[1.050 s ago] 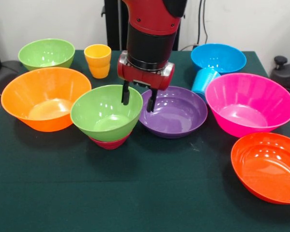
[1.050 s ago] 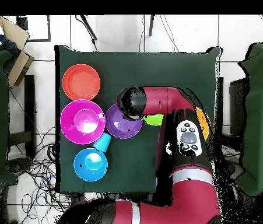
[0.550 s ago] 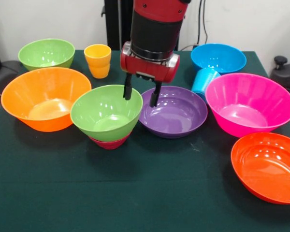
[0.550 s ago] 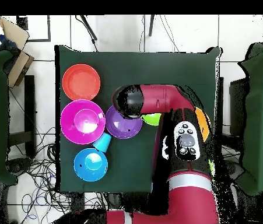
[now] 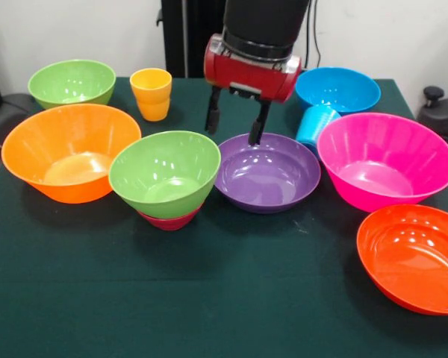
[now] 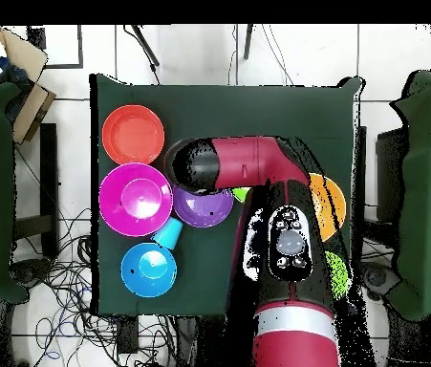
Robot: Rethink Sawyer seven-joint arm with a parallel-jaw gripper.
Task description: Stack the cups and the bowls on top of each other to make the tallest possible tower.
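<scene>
My gripper hangs open and empty high above the near side of the purple bowl. To its left a green bowl sits on a small crimson bowl, making a low tower. The yellow-orange cup stands upright behind them. A light blue cup lies tipped between the blue bowl and the pink bowl. In the overhead view the arm hides the gripper and part of the purple bowl.
A large orange bowl and a second green bowl stand at the left. A red-orange bowl sits near the front right corner. Overhead, the pink bowl, blue bowl and red-orange bowl line the left side.
The gripper has lifted away from the green bowl's rim and moved right, over the purple bowl's near side. It stayed open. The bowls and cups have not moved.
</scene>
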